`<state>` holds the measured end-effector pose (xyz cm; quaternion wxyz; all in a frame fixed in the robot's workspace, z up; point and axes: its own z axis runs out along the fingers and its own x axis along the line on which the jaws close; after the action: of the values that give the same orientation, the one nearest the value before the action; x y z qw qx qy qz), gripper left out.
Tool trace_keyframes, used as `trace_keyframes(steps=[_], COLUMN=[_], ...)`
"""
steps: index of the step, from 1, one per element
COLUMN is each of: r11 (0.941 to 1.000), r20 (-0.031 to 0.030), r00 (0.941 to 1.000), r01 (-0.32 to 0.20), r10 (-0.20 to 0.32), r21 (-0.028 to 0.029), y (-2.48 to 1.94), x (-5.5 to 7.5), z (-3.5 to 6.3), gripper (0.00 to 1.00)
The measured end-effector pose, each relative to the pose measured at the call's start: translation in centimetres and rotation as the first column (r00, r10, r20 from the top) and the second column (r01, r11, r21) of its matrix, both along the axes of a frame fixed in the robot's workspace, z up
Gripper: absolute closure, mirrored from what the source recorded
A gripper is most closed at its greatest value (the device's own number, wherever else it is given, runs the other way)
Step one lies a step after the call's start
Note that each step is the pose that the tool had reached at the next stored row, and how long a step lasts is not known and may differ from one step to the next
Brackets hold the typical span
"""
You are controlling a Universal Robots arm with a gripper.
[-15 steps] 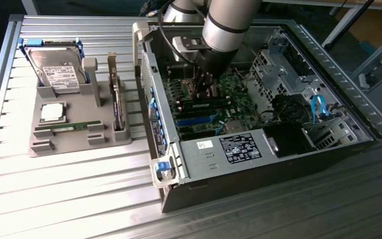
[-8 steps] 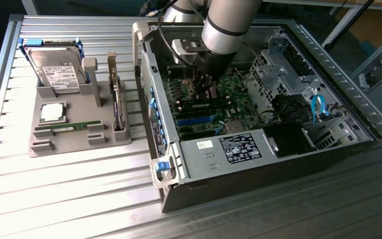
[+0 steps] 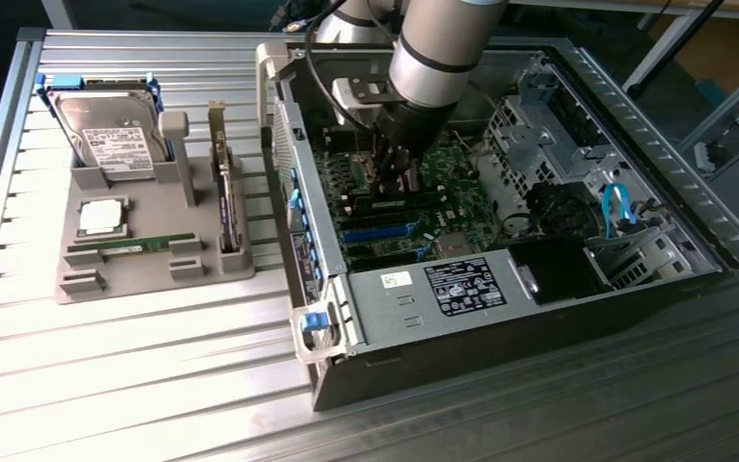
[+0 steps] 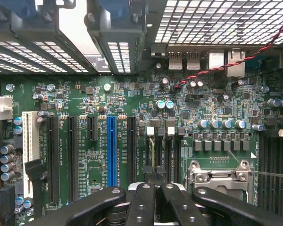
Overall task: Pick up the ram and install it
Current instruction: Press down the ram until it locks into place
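A long green ram stick (image 3: 132,244) lies in a groove at the front of the grey parts holder (image 3: 151,279), on the exterior view's left. My gripper (image 3: 393,183) is far from it, lowered into the open computer case (image 3: 498,298) over the green motherboard (image 3: 453,168). In the wrist view the gripper (image 4: 154,175) has its black fingertips (image 4: 148,175) pressed together, shut, with nothing visible between them. They hover just above the narrow memory slots (image 4: 154,146) beside the processor socket (image 4: 217,176). Whether a stick sits in those slots I cannot tell.
The holder also carries a hard drive (image 3: 113,135), a square silver processor (image 3: 101,217) and an upright dark card (image 3: 226,192). Black and blue expansion slots (image 4: 111,150), a red twisted wire (image 4: 226,66), drive cages (image 3: 537,135) and the case walls crowd the gripper.
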<state>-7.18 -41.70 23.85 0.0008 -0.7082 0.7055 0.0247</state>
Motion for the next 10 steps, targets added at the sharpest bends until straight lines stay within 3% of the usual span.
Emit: trace_keyframes(steps=[10], r11=[1.0], r20=[0.0], r00=[1.0], r01=[0.0], r10=[0.0], r21=[0.0011], y=[-0.02], x=[0.0], z=[-0.36], gripper=[0.89])
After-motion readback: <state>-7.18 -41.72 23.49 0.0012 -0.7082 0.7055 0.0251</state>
